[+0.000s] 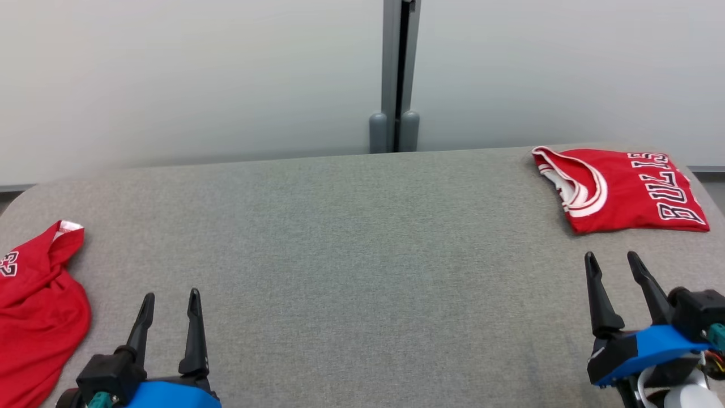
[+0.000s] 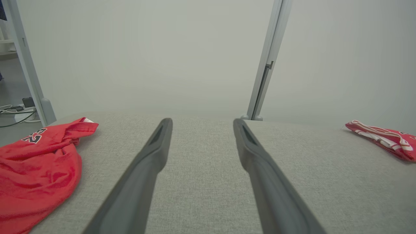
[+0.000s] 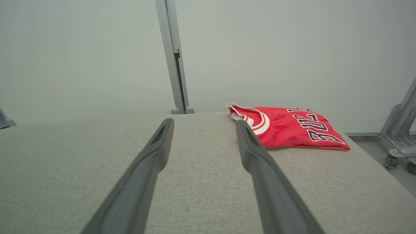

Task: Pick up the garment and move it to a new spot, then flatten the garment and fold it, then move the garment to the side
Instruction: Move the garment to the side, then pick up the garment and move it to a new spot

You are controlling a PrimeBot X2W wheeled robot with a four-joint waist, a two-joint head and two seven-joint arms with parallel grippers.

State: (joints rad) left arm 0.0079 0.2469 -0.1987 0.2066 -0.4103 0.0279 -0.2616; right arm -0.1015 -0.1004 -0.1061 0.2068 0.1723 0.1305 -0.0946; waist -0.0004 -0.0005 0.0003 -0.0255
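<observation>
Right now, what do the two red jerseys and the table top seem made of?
Crumpled jersey: thin synthetic knit, probably polyester; faint sheen, soft creases. Folded jersey: seemingly the same cloth, with white-edged black lettering, printed or sewn I cannot tell. Table top: matte grey woven fabric covering, judging by its flecked weave.

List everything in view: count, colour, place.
Folded jersey: one, red with white trim and dark lettering, table's far right corner.
Crumpled jersey: one, red, table's left edge.
Table: one, grey fabric top, under both jerseys.
Partition post: one, grey, behind the table's far edge.
Cables: a few, dark and white, floor beyond the crumpled jersey.
Left gripper: one, dark fingers, open, lower left.
Right gripper: one, dark fingers, open, lower right.
</observation>
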